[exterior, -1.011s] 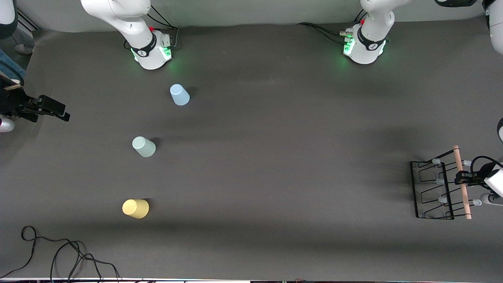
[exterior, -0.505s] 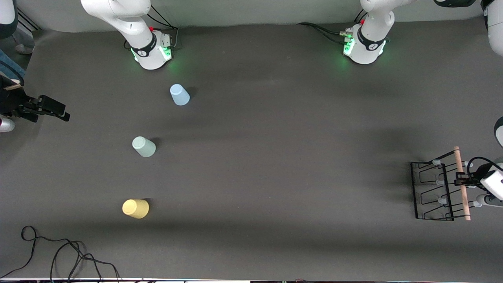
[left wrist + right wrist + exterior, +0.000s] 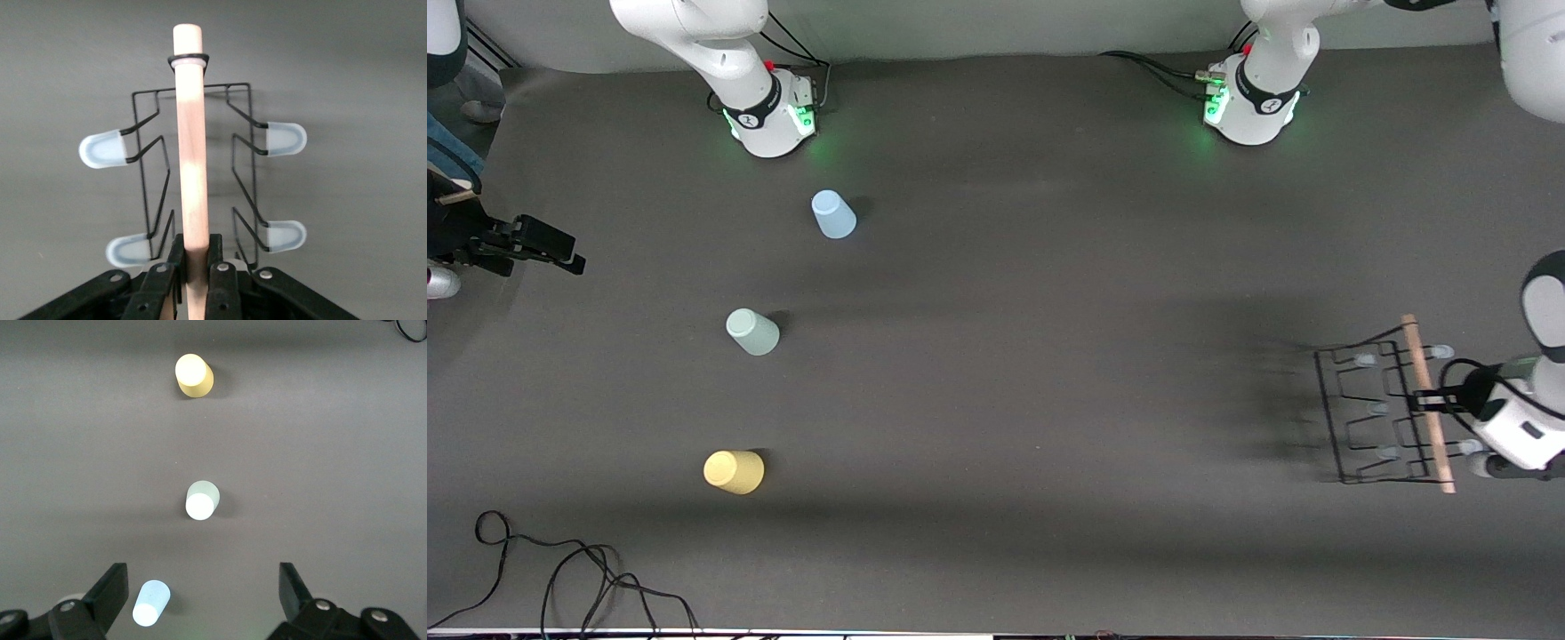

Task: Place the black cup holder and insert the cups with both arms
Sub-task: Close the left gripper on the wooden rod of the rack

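**Rack gripped by its rod, cups waiting**

Carry the black cup holder level and set its base flat on the worktop toward the cups. The left tool is clamped on the wooden rod at the left arm's end. The right tool hangs spread wide and empty over the blue cup, green cup and yellow cup.

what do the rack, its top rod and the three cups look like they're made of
Black cup holder: thin bent wire, likely metal with a black coating; its pale peg tips look like translucent rubber or plastic.
Rod, clamped in the left gripper: light unfinished wood, with faint grain.
Blue cup, green cup and yellow cup: probably matte plastic, smooth and evenly colored.
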`<control>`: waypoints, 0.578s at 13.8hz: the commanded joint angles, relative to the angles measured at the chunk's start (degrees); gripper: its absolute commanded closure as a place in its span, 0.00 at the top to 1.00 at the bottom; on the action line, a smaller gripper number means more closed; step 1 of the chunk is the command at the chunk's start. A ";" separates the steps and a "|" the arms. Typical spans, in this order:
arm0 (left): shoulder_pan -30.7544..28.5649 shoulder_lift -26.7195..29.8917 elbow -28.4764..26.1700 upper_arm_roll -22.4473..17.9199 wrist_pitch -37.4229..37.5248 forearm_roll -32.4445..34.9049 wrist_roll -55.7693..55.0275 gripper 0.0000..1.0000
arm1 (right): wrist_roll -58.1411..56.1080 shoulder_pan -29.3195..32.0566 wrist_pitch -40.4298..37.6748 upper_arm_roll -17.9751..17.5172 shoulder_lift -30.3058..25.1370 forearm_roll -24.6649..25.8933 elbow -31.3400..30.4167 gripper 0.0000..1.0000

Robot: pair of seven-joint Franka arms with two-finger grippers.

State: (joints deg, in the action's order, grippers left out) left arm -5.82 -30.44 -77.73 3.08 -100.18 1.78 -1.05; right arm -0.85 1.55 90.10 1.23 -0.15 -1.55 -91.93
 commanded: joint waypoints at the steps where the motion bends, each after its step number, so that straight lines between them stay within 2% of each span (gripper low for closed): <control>1: 5.19 2.75 0.39 -0.71 4.63 -0.02 -7.98 0.00 | 1.12 -0.58 0.25 0.36 -0.64 -0.74 0.00 1.00; 4: 10.73 3.29 2.57 0.51 4.82 -4.57 -19.48 0.00 | 1.03 -0.58 0.25 0.36 -0.64 -0.74 -0.09 1.00; 8: 19.60 3.46 3.11 1.40 5.09 -5.91 -25.55 0.00 | 1.03 -0.58 0.42 0.36 -0.55 -0.74 0.00 1.00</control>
State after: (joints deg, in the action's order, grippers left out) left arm 9.86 -27.81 -75.71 5.25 -96.58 -3.12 -22.51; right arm -0.85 1.55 90.12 1.23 -0.15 -1.55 -91.93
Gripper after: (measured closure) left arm 0.841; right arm 0.000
